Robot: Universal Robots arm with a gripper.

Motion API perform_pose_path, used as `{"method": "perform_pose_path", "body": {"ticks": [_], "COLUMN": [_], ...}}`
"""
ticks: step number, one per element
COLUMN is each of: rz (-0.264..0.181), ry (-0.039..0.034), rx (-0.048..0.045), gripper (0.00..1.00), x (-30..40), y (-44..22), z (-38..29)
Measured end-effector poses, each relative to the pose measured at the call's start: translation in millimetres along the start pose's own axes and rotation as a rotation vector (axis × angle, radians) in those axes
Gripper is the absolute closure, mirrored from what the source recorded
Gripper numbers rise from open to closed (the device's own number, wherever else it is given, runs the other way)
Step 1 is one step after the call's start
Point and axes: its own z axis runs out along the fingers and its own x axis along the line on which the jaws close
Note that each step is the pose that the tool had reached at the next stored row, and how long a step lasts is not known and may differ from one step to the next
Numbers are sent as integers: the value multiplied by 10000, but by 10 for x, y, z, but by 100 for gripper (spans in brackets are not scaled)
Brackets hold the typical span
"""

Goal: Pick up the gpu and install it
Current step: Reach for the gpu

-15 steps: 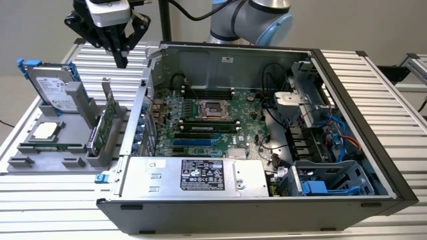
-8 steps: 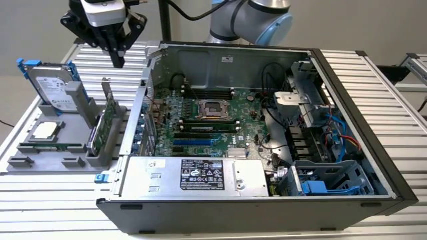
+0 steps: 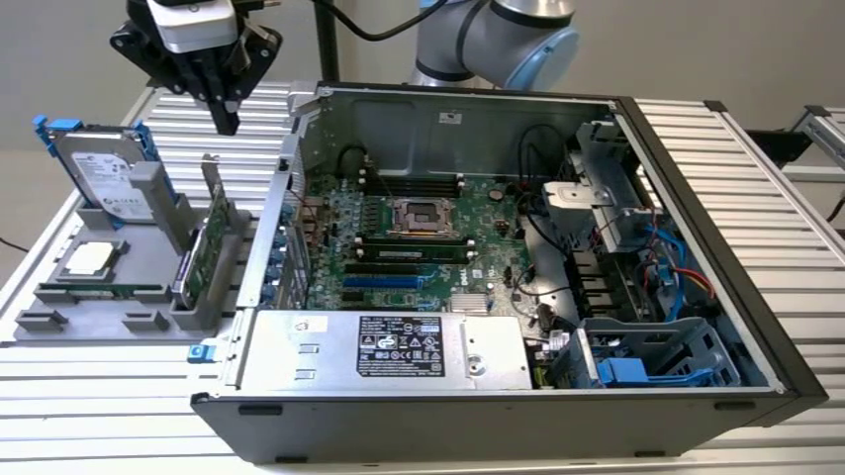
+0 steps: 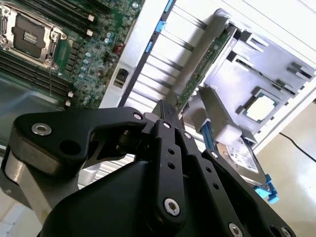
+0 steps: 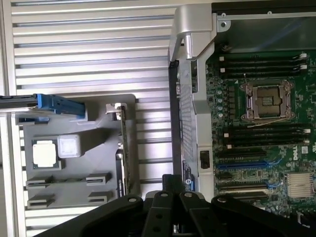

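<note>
Slatted metal surface (image 3: 739,148) carries everything.

Open computer case (image 3: 462,435) lies on its side with the interior facing up. Green motherboard (image 3: 396,257) is on its floor and a silver power supply (image 3: 383,346) sits along the near wall. Empty processor socket (image 5: 266,101) is visible on the board.

Robot arm (image 3: 502,35) rises behind the case.

Grey holder (image 3: 79,322) sits on the surface just beside the case, on the exterior view's left.

Gripper (image 3: 228,119) hangs over the holder's far end, clear of every part. In both wrist views the black fingers (image 4: 165,116) look pressed together with nothing between them. The tips are partly hidden by the linkage, so I'm fairly sure rather than certain.

Hard drive (image 3: 106,173) in a blue frame leans in the holder's far corner.

The gpu (image 3: 218,237) stands upright on edge in a holder slot, on the side nearest the case. Its silver bracket end points up toward the gripper but does not touch it. In the first wrist view it shows edge-on (image 5: 123,148), between the holder's other parts and the case wall. The gpu has not been lifted.

Processor chip (image 3: 89,259) lies flat in a holder recess, apart from the gpu.
</note>
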Motion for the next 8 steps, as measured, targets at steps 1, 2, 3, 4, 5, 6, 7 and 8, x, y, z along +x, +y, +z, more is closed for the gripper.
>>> {"method": "perform_pose_path", "body": {"ticks": [1, 2, 3, 4, 5, 6, 7, 8], "rz": [0, 0, 0, 0, 0, 0, 0, 0], "ry": [0, -1, 0, 0, 0, 0, 0, 0], "rx": [0, -1, 0, 0, 0, 0, 0, 0], "gripper": [100, 100, 100, 100, 100, 100, 100, 100], "x": [9, 19, 27, 36, 45, 54, 62, 70], "y": [-1, -1, -2, -3, -3, -4, -4, -5], "z": [0, 0, 0, -1, -1, -1, -1, -2]}}
